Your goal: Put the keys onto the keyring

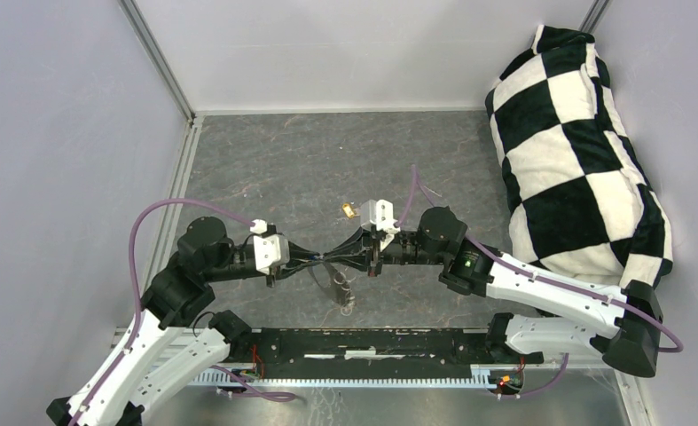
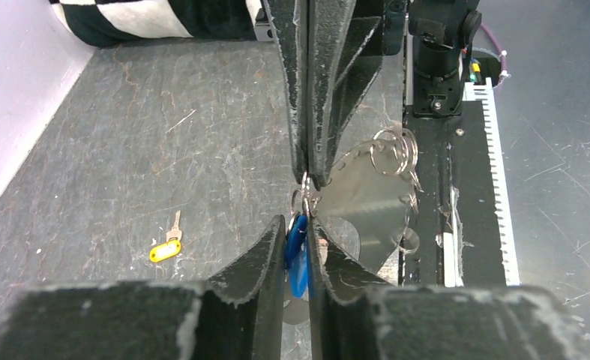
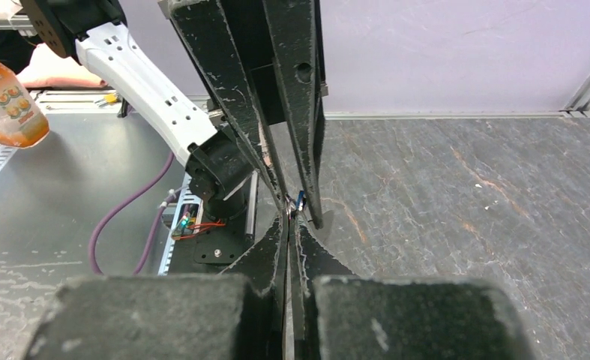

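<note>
My two grippers meet tip to tip above the middle of the table. The left gripper (image 2: 300, 225) (image 1: 314, 259) is shut on the blue-headed key (image 2: 297, 253), which stands on edge between its fingers. Opposite it, my right gripper (image 2: 310, 176) (image 3: 290, 221) is shut on the thin silver keyring (image 2: 299, 198), of which only a small arc shows at the fingertips. The blue key's tip (image 3: 300, 199) touches that ring. A flat silver tag (image 2: 374, 199) carrying further small rings (image 2: 395, 150) hangs from it. The gold key with the yellow head (image 2: 166, 247) (image 1: 351, 210) lies loose on the table.
A black-and-white checkered cushion (image 1: 576, 151) fills the right side of the table. Grey walls close in the left and back. The arms' black base rail (image 1: 354, 351) runs along the near edge. An orange bottle (image 3: 7, 97) stands off the table behind the left arm.
</note>
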Robot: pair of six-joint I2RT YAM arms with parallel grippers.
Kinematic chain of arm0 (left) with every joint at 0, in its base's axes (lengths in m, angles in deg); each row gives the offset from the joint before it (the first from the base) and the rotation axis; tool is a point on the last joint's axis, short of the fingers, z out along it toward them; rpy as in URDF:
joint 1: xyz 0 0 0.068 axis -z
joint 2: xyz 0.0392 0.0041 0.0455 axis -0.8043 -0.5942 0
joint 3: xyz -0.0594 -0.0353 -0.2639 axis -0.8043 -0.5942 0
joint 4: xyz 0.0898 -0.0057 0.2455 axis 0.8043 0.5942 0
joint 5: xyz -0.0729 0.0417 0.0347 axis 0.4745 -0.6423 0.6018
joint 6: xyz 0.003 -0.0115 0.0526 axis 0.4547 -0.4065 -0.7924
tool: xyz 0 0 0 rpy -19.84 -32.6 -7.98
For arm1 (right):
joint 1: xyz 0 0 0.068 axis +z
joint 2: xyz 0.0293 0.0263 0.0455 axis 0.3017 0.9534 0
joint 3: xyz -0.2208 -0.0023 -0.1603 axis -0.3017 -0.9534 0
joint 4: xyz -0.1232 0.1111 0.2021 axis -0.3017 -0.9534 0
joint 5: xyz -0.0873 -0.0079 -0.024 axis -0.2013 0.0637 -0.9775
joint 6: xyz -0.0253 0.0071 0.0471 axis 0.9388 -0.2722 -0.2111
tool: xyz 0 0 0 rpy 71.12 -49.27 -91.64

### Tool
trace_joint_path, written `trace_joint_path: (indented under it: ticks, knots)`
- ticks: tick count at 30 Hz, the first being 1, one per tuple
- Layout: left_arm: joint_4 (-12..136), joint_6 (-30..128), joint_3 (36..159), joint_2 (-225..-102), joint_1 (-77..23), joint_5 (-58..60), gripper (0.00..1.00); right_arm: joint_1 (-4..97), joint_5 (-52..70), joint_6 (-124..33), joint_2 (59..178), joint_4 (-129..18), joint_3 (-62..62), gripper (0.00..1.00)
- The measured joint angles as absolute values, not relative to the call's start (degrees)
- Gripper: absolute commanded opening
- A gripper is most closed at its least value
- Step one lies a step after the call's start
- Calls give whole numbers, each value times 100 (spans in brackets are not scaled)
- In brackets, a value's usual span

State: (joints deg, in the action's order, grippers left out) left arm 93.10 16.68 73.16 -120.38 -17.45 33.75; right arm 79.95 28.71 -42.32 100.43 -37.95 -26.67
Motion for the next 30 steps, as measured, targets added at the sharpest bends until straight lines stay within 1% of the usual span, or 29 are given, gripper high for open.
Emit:
trace_joint_path:
  ticks: [8,12,15,17,19,22,23,24,26,27,30]
  knots:
    - [9330,1464,7314,-11964,-1743,3342,19,7993,2602,-4234,10014,-3813,-2667,0]
    - [9350,1152,7299,-11853,-1743,3187,22,7995,2493,-4265,10014,-3815,-2667,0]
    - [9354,870,7253,-11739,-1743,3001,28,7995,2417,-4269,10014,-3819,-2667,0]
    - [9356,728,7209,-11667,-1743,2894,28,7995,2377,-4272,10010,-3819,-2667,0]
    - [9352,612,7172,-11608,-1743,2807,27,7995,2340,-4276,10005,-3819,-2667,0]
    - [9352,507,7128,-11569,-1743,2684,18,7995,2309,-4326,10005,-3819,-2667,0]
    - [9352,496,7113,-11566,-1743,2649,17,7995,2307,-4346,10005,-3819,-2667,0]
    - [9354,485,7104,-11566,-1743,2619,18,7995,2309,-4365,10005,-3819,-2667,0]
    - [9350,483,7085,-11566,-1743,2603,30,7995,2309,-4403,10005,-3817,-2667,0]
    - [9352,489,7076,-11566,-1743,2616,39,7995,2309,-4414,10005,-3817,-2667,0]
    - [9360,570,7069,-11569,-1743,2798,50,7995,2309,-4442,10005,-3817,-2667,0]
